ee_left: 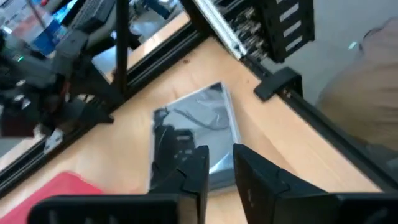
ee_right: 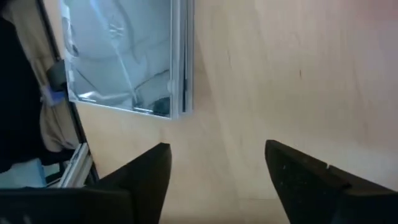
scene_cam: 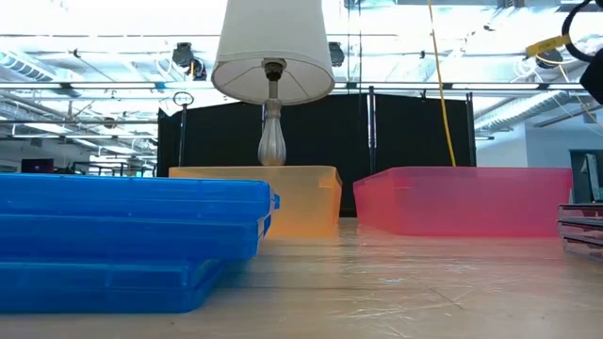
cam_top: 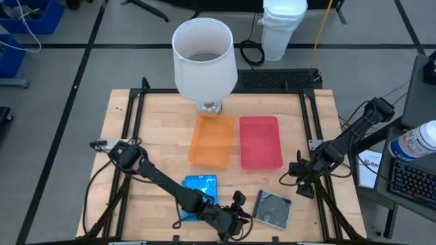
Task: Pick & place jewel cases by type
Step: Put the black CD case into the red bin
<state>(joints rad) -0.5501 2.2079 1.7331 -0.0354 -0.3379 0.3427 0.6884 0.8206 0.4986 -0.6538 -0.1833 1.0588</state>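
Landmark: the lamp [cam_top: 204, 58] at the worktop's [cam_top: 157, 136] far edge. Nearest the front edge, farthest from the lamp: left gripper [cam_top: 240, 209], high over the wood between the two case groups. Its jaws stand slightly apart with nothing between them, and the left wrist view shows its fingers [ee_left: 186, 171] just short of the clear jewel case [ee_left: 199, 134]. That clear case [cam_top: 274, 207], silvery disc showing, lies flat on the front right, well away from the lamp. Blue jewel cases [cam_top: 199, 192] are stacked flat on the front left, partly under the left arm; the low view shows them piled [scene_cam: 132, 235]. Right gripper [cam_top: 300, 171] hovers right of the clear case, nearer the lamp, jaws wide apart and empty over bare wood; its fingers [ee_right: 146, 174] frame only wood, the case off to one side. Closer to the lamp: orange tray [cam_top: 211, 139] directly in front of it, red tray [cam_top: 260, 141] touching-close beside.
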